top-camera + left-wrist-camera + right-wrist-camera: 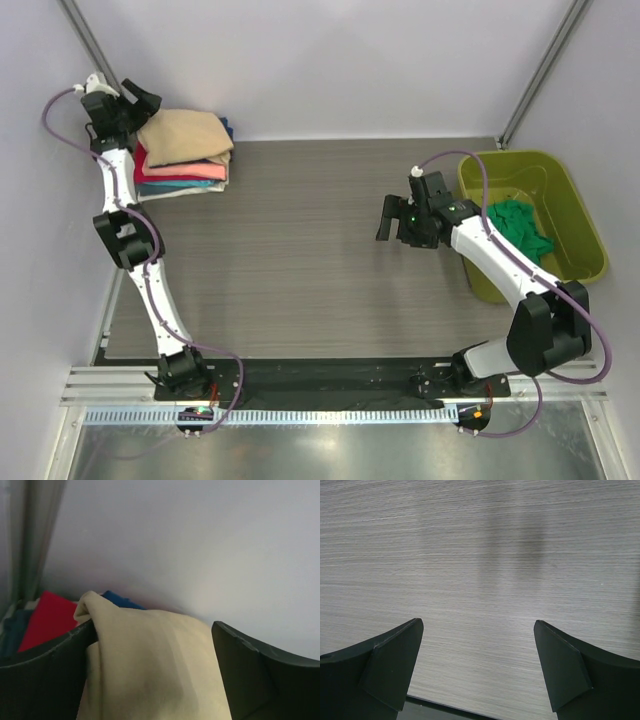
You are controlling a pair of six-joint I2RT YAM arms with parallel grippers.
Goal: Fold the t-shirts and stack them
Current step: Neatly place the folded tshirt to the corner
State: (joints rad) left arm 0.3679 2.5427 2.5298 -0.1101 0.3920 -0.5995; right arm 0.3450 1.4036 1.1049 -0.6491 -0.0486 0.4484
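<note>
A stack of folded t-shirts sits at the table's far left. The tan one (185,135) lies on top, with red (142,160), coral pink (190,172) and teal (180,187) under it and navy (229,128) at the back. My left gripper (148,102) is at the stack's far-left corner. In the left wrist view it (155,630) is open around the tan shirt (150,665); the left finger touches a fold and the right finger stands apart. Red (50,620) and navy (120,600) cloth show behind. My right gripper (390,218) is open and empty over bare table (477,625). An emerald green t-shirt (520,228) lies crumpled in the tub.
The lime-green plastic tub (575,205) stands at the right edge of the table, beside my right arm. The wood-grain table top (300,240) lies between the stack and the tub. Grey walls close the back and both sides.
</note>
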